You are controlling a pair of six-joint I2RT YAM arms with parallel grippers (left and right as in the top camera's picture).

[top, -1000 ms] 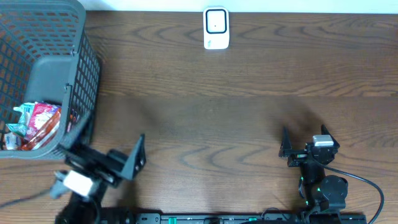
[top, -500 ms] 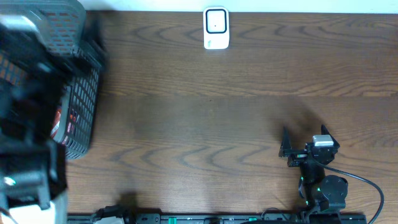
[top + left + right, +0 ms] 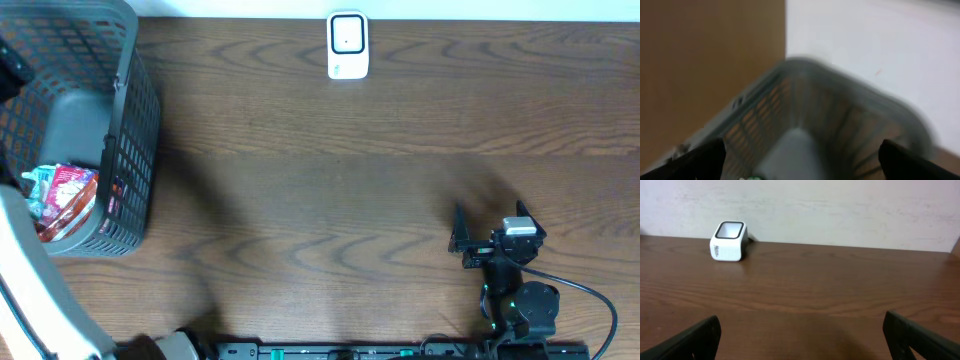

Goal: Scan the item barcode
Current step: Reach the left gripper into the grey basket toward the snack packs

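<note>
Item to scan: red-and-white snack packet (image 3: 68, 192), lying w/ other wrappers (image 3: 32, 183) in the near corner of the grey mesh basket (image 3: 130, 110) at far left of table (image 3: 300, 190); prob. the pick bin, so the left side gets first reach. Left gripper (image 3: 802, 162) hangs over basket mouth, jaws wide, nothing btwn them; looks lined up to go down inside. White scanner (image 3: 347, 45) at far edge centre, window tilted up, well apart from basket, so packet needs carrying over. Right gripper (image 3: 802, 340) low at front right, jaws wide, empty, facing scanner; idle, I'd guess. Hard to see: left wrist view blurred, contents barely show there; overhead crops basket's left side; left arm (image 3: 30, 280) just a pale smear; barcode not visible, can't tell which face.
</note>
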